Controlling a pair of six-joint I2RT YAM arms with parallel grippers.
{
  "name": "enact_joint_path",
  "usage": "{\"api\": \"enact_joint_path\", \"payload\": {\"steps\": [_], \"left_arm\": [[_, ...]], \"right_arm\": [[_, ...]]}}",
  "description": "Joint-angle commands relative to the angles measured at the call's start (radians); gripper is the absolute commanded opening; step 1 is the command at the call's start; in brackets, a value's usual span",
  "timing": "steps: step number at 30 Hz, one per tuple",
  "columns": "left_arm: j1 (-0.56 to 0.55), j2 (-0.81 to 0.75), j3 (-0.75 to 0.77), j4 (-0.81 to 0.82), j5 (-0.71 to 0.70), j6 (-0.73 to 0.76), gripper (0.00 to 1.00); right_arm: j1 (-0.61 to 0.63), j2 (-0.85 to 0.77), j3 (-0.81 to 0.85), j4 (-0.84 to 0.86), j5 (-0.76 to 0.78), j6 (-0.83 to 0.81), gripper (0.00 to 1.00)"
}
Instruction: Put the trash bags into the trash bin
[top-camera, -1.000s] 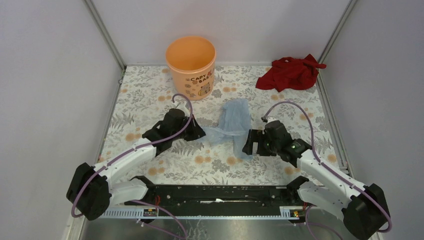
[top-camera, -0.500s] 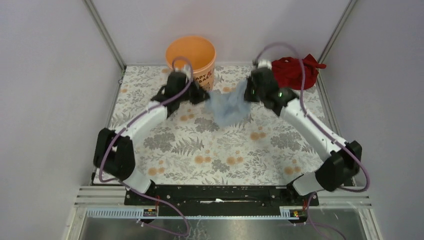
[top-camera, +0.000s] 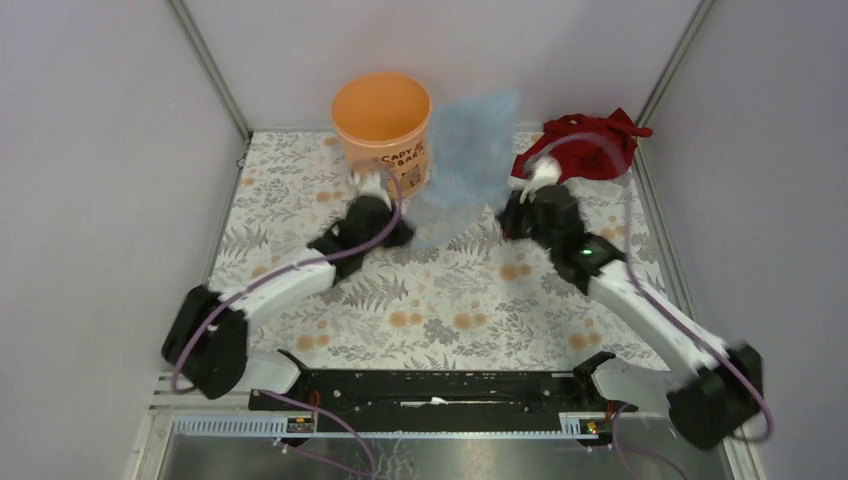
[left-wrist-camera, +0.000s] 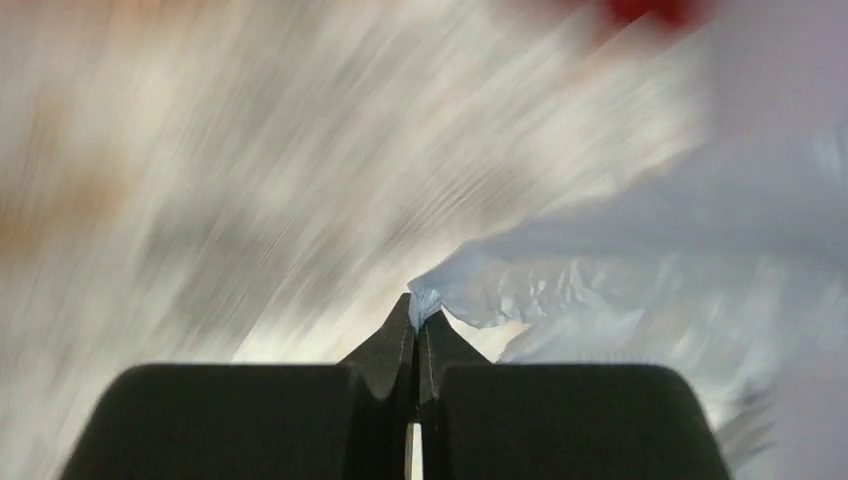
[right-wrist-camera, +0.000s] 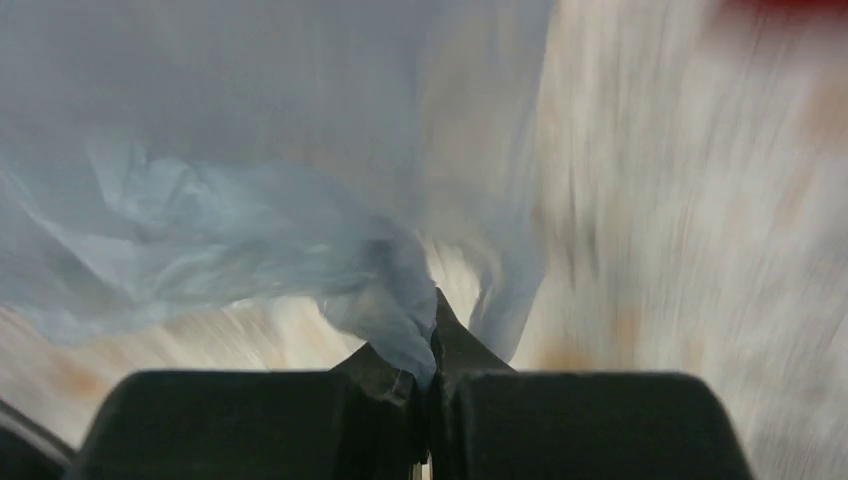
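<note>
Billowing up beyond both sets of jaws, the trash bag stands as a tall, pale blue sheet. Half a second ago it hung bunched low between the arms, and a second ago it lay flat on the table. Both arms have moved forward, then partway back toward their bases since then.

The left gripper is clamped shut on one corner of the film and the right gripper on the other, with the bag stretched between and ahead of them.

The round, smooth-walled orange trash bin sits ahead of the left jaws. The bag is outside it, just beside its right wall. A crumpled dark red cloth lies ahead of the right jaws.

Only the wrist views show the grips. The left gripper pinches a small wrinkled tip of film between closed black fingers. The right gripper holds a thicker twisted wad, with translucent folds spreading up and to its left. Everything behind is motion blur. Only the top view shows the bin's position.
</note>
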Motion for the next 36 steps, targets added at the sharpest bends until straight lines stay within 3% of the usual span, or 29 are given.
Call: {"api": "enact_joint_path", "payload": {"steps": [1,5,12,16,22,27,32,33,36], "left_arm": [[-0.004,-0.066,-0.35,-0.078,-0.007,-0.096,0.0],[0.045,-0.019,-0.265,-0.192,0.017,-0.038,0.0],[0.057,0.098,-0.033,-0.215,0.155,0.012,0.0],[0.058,-0.001,-0.105,-0.179,0.198,0.034,0.08],[0.051,-0.097,-0.342,-0.121,0.329,0.018,0.13],[0.044,-0.126,-0.444,-0.102,0.351,0.037,0.54],[-0.053,-0.106,-0.395,-0.147,0.224,0.112,0.92],[-0.088,-0.091,-0.382,-0.15,0.195,0.129,0.98],[-0.169,-0.033,-0.34,-0.184,0.099,0.179,0.99]], "right_arm": [[0.018,0.099,-0.293,-0.155,-0.075,0.11,0.0],[0.017,0.139,-0.191,-0.218,-0.03,0.037,0.0],[0.016,0.278,0.024,-0.329,-0.005,-0.013,0.0],[0.018,0.203,-0.01,-0.348,-0.019,-0.031,0.0],[0.018,0.144,-0.054,-0.409,0.006,-0.057,0.0],[0.017,0.152,-0.056,-0.442,-0.01,-0.086,0.0],[0.017,0.171,-0.049,-0.446,-0.013,-0.106,0.0],[0.017,0.174,-0.044,-0.45,-0.013,-0.107,0.0],[0.017,0.179,-0.031,-0.455,-0.02,-0.11,0.0]]}}
